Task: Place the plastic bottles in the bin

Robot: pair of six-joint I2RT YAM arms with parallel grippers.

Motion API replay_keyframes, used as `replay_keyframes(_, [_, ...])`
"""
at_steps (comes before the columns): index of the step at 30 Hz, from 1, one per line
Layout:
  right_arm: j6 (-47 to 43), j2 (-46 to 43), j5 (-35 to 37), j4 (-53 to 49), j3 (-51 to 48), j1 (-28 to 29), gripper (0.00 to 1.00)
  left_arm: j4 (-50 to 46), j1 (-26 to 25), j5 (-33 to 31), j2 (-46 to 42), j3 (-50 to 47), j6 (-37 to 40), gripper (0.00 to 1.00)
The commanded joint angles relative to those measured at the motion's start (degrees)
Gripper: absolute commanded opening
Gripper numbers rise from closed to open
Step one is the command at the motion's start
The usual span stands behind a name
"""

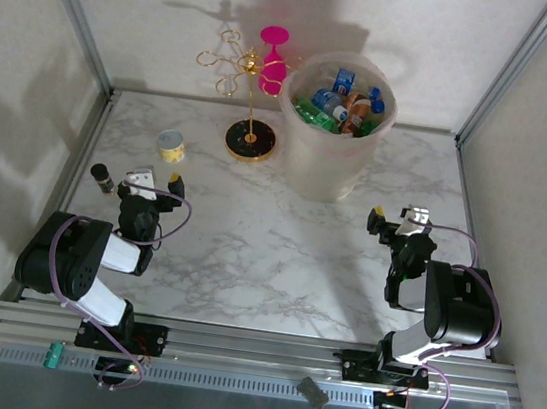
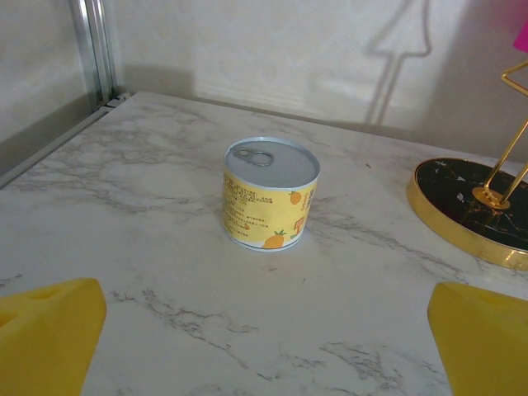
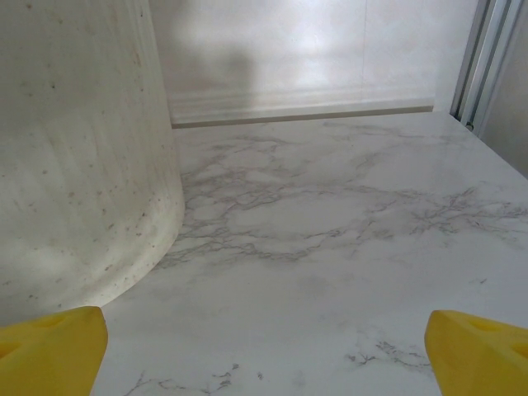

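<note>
Task apparently complete: nothing left to grasp.
Top view: small colour-labelled plastic bottles (image 1: pixel 345 108) fill the translucent whitish bin (image 1: pixel 330 172) at one o'clock; left gripper (image 1: pixel 158 185) and right gripper (image 1: pixel 398 219), both wide and empty, should probably hold off. Left wrist: yellow-banded tin (image 2: pixel 271 202) at twelve, not a target. Right wrist: bin wall at nine hides contents.

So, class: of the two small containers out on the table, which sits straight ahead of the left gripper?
The can, yellow-banded with a pull-tab lid, centred ahead of the left gripper. The dark vial stands off to its left.

Plastic bottles (image 1: pixel 342 106) inside upright translucent bin (image 1: pixel 327 166)
</note>
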Motion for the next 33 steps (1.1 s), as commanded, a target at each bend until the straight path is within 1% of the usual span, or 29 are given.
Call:
replay_keyframes(1, [-0.8,0.0,-0.1,0.3,1.1,0.1,0.99,-0.1,0.3,0.6,0.0,0.6,-0.5,0.99])
replay_keyframes(29, [-0.8,0.1,-0.2,0.4,1.0,0.1,0.99,-0.3,0.3,0.7,0.0,0.8,-0.5,0.99])
replay_keyframes(33, [-0.8,0.0,-0.2,0.3,1.0,0.1,0.99,0.1,-0.3,-0.2,0.0,0.6,-0.3,0.99])
